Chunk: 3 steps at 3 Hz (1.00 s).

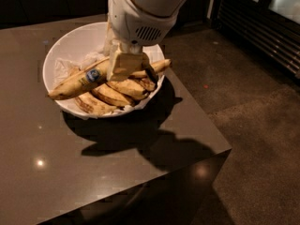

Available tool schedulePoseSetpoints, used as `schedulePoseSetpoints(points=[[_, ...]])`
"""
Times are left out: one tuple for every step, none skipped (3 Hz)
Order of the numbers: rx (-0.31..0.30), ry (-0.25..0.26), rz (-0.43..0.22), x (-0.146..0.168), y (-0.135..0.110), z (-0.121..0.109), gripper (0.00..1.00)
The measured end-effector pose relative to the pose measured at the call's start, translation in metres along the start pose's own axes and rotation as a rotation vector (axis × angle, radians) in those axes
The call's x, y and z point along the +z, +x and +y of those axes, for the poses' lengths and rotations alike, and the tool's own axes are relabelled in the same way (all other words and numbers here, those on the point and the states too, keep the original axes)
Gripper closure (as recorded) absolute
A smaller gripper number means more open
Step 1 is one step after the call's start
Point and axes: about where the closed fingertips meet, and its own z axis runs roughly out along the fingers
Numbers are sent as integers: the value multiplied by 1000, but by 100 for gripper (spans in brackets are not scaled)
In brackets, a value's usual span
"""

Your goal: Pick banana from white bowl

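The white bowl (65, 46) stands on a dark table, lined with crumpled white paper. The long banana (79, 82) with the blue sticker lies across the top of the pile. Its left tip juts over the bowl's front-left rim and its right end points toward the right rim. My gripper (136, 75) reaches down into the bowl from above, at the banana's middle just right of the sticker. A beige finger (123, 63) is in front of the banana and the banana's dark stem end is to the right. The fingers are closed on the banana.
Several shorter, browner bananas (117, 90) lie under and in front of the long one. The dark table (117, 172) ends at a corner on the right, and its front edge runs along the bottom. Beyond it is floor (253, 107), with a slatted cabinet (262, 27) at the far right.
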Motion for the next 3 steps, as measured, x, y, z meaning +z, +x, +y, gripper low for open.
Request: schedulePoseSetpoints(points=[[56, 42, 19, -17, -8, 18, 100], [89, 71, 33, -29, -16, 31, 100], [89, 71, 33, -29, -16, 31, 100]])
